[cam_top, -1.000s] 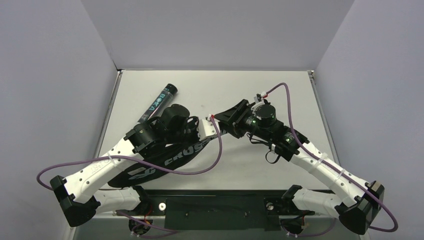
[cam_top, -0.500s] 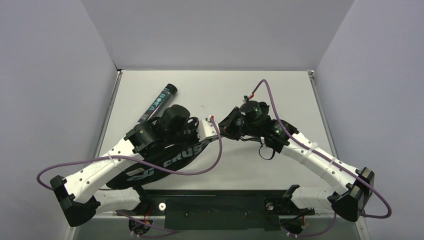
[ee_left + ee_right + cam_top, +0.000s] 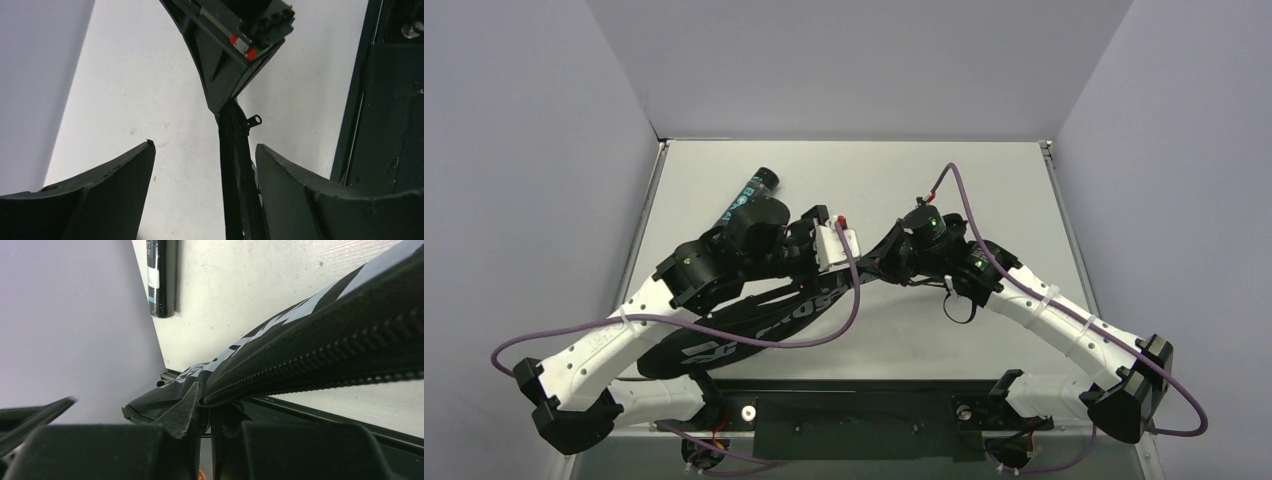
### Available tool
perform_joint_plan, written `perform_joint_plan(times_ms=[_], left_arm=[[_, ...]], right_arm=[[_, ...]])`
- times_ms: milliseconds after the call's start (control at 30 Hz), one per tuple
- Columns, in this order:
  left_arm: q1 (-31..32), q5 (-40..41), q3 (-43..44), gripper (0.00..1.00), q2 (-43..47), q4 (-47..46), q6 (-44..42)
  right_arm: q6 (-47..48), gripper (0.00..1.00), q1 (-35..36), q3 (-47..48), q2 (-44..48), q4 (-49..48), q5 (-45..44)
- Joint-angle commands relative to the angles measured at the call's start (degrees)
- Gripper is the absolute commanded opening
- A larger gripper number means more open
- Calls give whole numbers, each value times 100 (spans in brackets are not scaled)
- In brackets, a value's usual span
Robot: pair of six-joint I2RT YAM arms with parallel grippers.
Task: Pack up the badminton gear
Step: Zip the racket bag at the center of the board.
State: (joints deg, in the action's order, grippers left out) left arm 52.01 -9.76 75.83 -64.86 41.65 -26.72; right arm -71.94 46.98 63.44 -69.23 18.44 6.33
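Bag (image 3: 794,318) (black, racket-shaped, fabric, CROSSWAY lettering) was pinched at its narrow end by the right gripper (image 3: 207,407). That gripper's fingers were closed flat on the zipper seam, no gap visible. Left gripper (image 3: 205,147) was spread wide, holding nothing. The zipper line ran up between its fingers (image 3: 105,192), nearer the one at 3 o'clock; contact there unclear. Small black metal zipper pull (image 3: 254,120) stuck out just past the left fingertips, at 4 o'clock of the right gripper's tip.

My read, not seen: right gripper was holding the seam taut and raised so the slider had a straight track, and left was open to take the pull.

Outward: bag body ran from the grippers near the centre of the pale grey table (image 3: 984,190) down to 7 o'clock, wide end at the near edge. Long black teal-printed tube (image 3: 759,185) lay on the table at 10 o'clock, outside the bag, so packing wasn't done. Rackets weren't visible anywhere; can't tell if inside.

Views: only left wrist showed the pull; both wrists showed the clamp point. Right wrist showed the zipper teeth and the tube end by the wall. Top view hid the grip under the arms but gave the layout.
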Motion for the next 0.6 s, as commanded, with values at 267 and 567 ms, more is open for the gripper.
perform_joint_plan(times_ms=[267,567], left_arm=[[-24,-1079,388,43,299,570,70],[-391,-1090,26,42,246,778,610]], right_arm=[[211,0,14,249,136,200,-439],[482,0,21,407,296,554,-818]])
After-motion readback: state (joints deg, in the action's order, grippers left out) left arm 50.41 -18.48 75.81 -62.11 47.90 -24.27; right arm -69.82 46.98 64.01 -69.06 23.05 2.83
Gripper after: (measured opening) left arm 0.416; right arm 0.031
